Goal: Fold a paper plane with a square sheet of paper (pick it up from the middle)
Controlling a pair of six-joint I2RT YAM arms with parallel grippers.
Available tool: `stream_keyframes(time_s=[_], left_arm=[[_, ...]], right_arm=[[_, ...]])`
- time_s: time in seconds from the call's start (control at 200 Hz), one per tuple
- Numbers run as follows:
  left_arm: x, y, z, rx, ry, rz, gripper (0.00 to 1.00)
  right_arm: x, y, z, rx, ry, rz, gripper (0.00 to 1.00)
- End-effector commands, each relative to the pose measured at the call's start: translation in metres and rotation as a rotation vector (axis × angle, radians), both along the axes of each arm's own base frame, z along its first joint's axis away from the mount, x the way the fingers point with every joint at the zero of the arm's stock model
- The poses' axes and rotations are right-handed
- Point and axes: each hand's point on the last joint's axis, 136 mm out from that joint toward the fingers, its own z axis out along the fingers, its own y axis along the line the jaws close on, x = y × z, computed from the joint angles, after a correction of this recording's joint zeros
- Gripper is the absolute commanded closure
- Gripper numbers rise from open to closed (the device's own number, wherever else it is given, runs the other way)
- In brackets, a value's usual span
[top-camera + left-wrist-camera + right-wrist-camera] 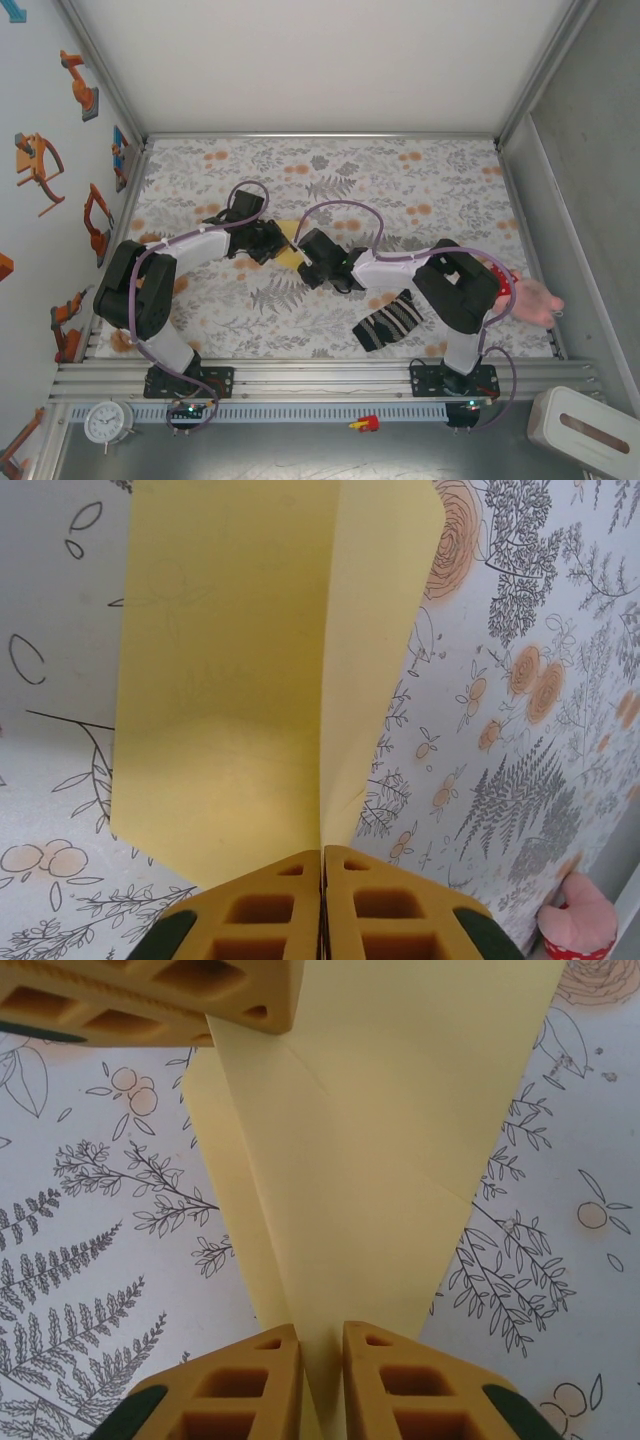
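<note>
Step in hand: I judge this to be crease-setting. The square sheet of paper (290,252), already folded lengthwise with diagonal creases, spans the gap between my two grippers and appears lifted off the desk (400,170).
Doing it well: both pinches belong on the centre crease, with an even pull toward 9 and 3 o'clock so the fold stays taut. Any twist would likely skew the wings or tear the thin paper.
Left gripper (322,875): clenched, its pads meeting on the crease at the sheet's near edge. Two panels stand toward 12 o'clock in its wrist view.
Sheet position: near the desk's centre in the top view, with my left gripper at its 9 o'clock side and my right at its 4 o'clock side.
Right gripper (322,1360): closing on the sheet's narrow end, with paper filling the slim gap between the pads. The left gripper clamps the far end at 11 o'clock in this wrist view.
Striped sock (390,320): flat on the desk at 4 o'clock from the sheet, well apart, untouched.
</note>
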Motion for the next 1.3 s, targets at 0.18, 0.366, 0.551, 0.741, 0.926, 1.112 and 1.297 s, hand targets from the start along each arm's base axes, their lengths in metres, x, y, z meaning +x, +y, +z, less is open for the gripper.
stream_keyframes(time_s=[0.18, 0.366, 0.551, 0.741, 0.926, 1.112, 1.297], left_arm=[[0.010, 0.026, 0.020, 0.032, -0.041, 0.030, 0.69], [0.007, 0.059, 0.032, 0.088, -0.085, 0.089, 0.58], [-0.010, 0.064, 0.029, 0.046, -0.108, 0.113, 0.56], [-0.028, 0.049, 0.017, -0.018, -0.116, 0.090, 0.56], [-0.038, 0.027, 0.013, -0.047, -0.149, 0.029, 0.57], [-0.041, -0.006, 0.008, -0.105, -0.177, -0.058, 0.61], [-0.041, -0.031, -0.001, -0.155, -0.197, -0.129, 0.61]], right_arm=[[-0.004, -0.003, -0.001, -0.017, 0.010, 0.010, 0.95], [-0.015, -0.008, -0.003, 0.030, 0.090, 0.030, 0.99], [-0.022, -0.016, -0.004, 0.079, 0.181, 0.020, 1.00], [-0.029, -0.022, -0.001, 0.144, 0.257, 0.005, 1.00], [-0.033, -0.025, 0.002, 0.264, 0.369, -0.012, 1.00], [-0.032, -0.024, 0.008, 0.379, 0.453, -0.033, 1.00], [-0.025, -0.029, 0.013, 0.481, 0.509, -0.057, 1.00]])
